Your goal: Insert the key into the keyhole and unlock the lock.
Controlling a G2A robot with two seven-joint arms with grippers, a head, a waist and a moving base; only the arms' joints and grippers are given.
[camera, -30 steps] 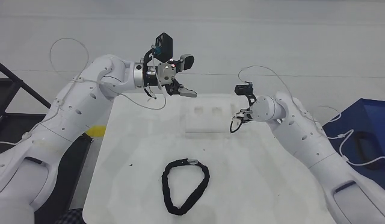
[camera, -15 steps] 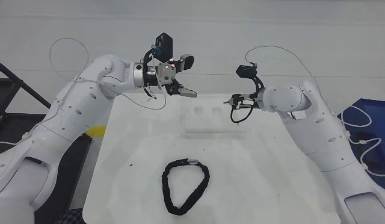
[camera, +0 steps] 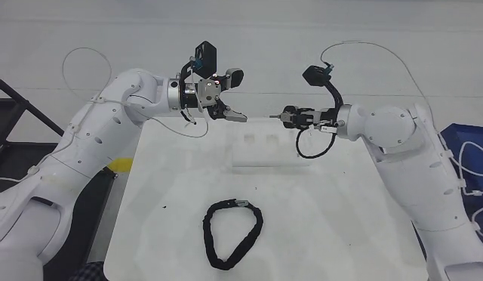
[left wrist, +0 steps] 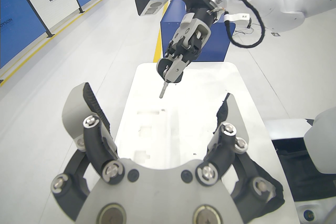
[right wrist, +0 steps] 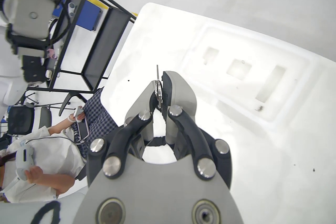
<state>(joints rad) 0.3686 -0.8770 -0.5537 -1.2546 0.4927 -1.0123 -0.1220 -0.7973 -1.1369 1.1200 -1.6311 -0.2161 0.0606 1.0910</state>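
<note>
I see the chain lock by the counter's near edge. Above the far edge, my right hand pinches the key, its shaft pointing toward my open, empty left hand, not down at the lock.

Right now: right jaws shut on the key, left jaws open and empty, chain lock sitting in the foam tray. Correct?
No: the chain lock lies on the bare table, apart from the foam tray, per the top view. The rest holds.
</note>
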